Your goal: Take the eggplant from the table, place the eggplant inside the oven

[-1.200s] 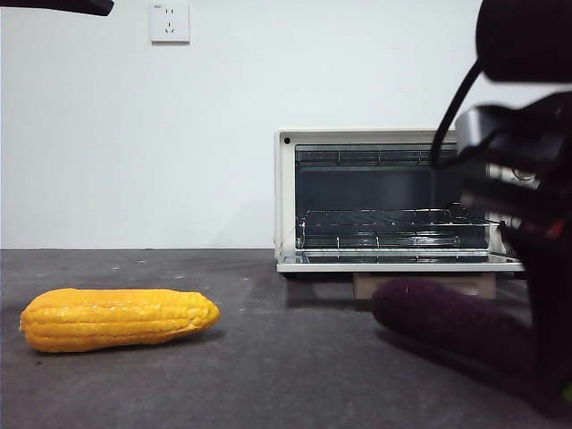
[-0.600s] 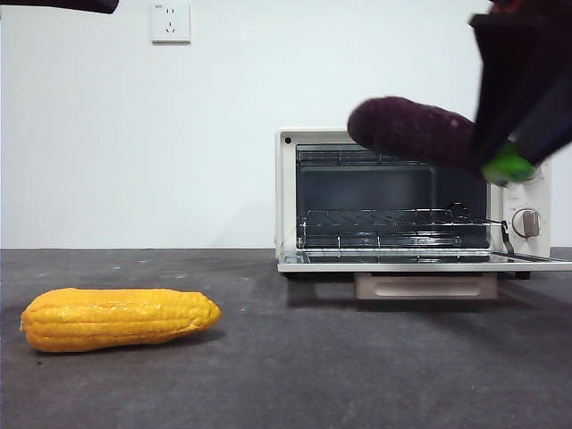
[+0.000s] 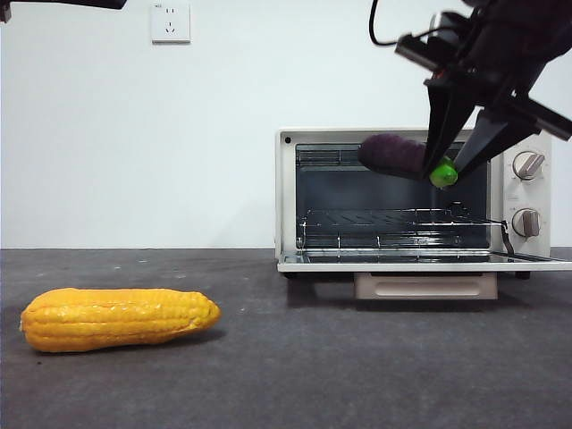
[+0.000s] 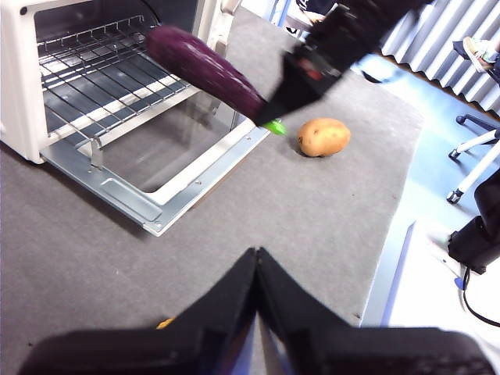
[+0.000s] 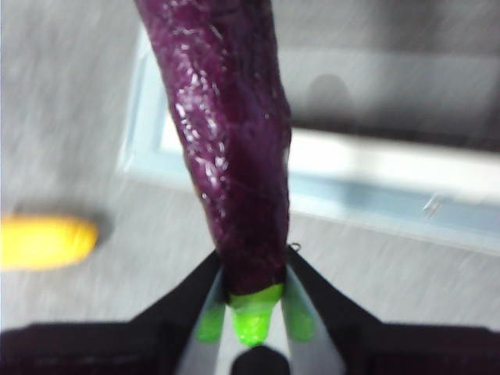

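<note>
The dark purple eggplant (image 3: 393, 154) hangs in the air in front of the open oven (image 3: 420, 201), level with the top of its cavity. My right gripper (image 3: 444, 170) is shut on it at the green stem end (image 5: 251, 312); the purple body (image 5: 230, 141) points away toward the oven's lowered door. In the left wrist view the eggplant (image 4: 205, 69) hovers above the glass door (image 4: 168, 164), near the wire rack. My left gripper (image 4: 256, 262) is shut, holds nothing, and stays back over the table (image 3: 295, 375).
A yellow-orange corn cob (image 3: 118, 318) lies on the table at the left. A potato (image 4: 323, 137) rests on the table beside the oven door. The oven's wire rack (image 3: 393, 222) sits mid-height inside. The table edge (image 4: 391, 258) runs at the right of the left wrist view.
The right gripper lifted the eggplant off the table a second ago and carried it up; now it has moved away from the camera, toward the oven's open front.
</note>
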Available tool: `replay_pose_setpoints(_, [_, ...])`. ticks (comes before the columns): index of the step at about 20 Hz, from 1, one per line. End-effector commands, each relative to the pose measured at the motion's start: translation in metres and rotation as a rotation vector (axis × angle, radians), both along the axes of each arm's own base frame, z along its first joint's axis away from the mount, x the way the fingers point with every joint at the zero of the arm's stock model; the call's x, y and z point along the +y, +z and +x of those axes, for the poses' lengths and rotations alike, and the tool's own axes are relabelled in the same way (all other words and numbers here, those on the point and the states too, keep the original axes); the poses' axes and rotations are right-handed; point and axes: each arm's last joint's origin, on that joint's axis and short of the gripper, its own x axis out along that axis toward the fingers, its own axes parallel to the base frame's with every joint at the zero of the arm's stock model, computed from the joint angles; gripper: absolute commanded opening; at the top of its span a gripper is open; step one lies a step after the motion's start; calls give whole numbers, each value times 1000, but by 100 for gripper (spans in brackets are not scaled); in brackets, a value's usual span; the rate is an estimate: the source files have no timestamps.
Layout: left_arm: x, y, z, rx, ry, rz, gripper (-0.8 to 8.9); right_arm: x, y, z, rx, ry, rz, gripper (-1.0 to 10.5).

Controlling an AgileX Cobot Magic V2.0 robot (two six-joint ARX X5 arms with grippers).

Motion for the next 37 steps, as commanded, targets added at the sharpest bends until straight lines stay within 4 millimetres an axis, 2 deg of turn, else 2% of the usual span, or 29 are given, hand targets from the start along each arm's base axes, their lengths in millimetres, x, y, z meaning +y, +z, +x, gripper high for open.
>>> replay_pose_setpoints(1, [-2, -2, -1, 6, -10, -1, -6, -4, -3, 19, 18, -15, 9, -11])
replay_pose_setpoints(9, [-4, -2, -2, 6, -20, -1, -6, -26, -18, 68, 69, -145, 26, -11])
replay_pose_setpoints(15, [-7, -2, -3, 14, -37, 1, -6, -32, -24, 90, 3, -258, 95, -11])
replay_pose_setpoints(20, [-8, -3, -5, 23, -46, 8, -6, -31, -20, 98, -71, -302, 134, 15])
replay_pose_setpoints(23, [-8, -3, -5, 26, -46, 8, -6, -32, -18, 101, -110, -327, 130, 198])
replay_pose_setpoints(37, [-7, -4, -4, 21, -26, 24, -6, -32, -16, 105, -160, -338, 121, 199])
